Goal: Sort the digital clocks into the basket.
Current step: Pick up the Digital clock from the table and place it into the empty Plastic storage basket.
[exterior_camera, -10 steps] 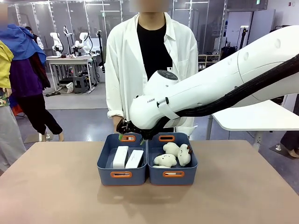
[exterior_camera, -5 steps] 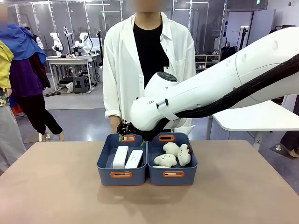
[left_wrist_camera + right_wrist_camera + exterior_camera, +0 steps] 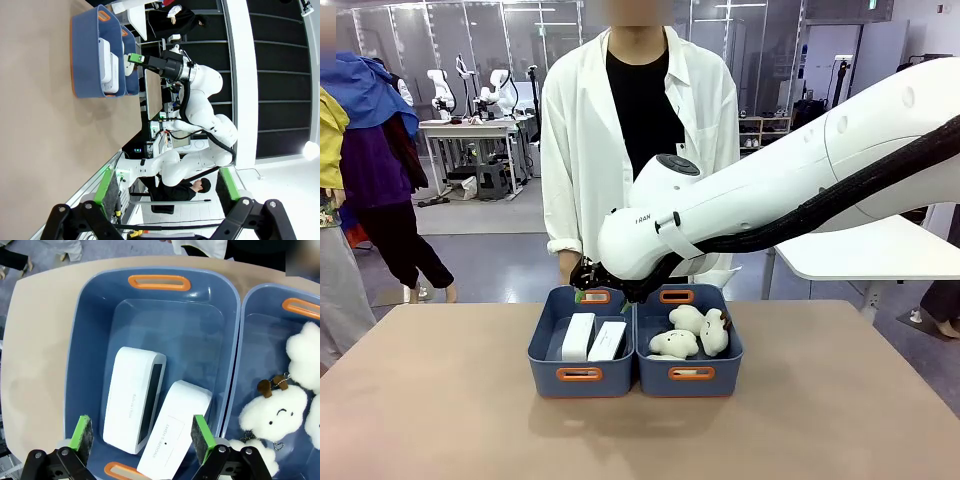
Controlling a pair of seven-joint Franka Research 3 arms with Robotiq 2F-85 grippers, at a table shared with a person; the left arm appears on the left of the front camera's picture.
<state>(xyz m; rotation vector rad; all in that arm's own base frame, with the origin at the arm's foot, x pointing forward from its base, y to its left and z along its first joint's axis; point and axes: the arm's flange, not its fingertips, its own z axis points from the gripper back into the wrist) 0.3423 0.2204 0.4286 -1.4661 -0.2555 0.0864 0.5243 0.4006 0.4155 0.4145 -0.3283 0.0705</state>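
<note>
Both digital clocks in the basket; right gripper above, jaws open and empty, should lift straight up, clear of basket rim

Smooth white plastic digital clocks lie in a glossy blue plastic basket beside fluffy plush toys.

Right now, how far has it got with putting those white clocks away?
It looks finished: both digital clocks lie side by side in the left basket, apart from the plush toys in the second bin. Nothing is in hand: the right gripper hangs open and empty above the clocks, and the left gripper is open too, well off from the bins. No clock shows on the table.
</note>
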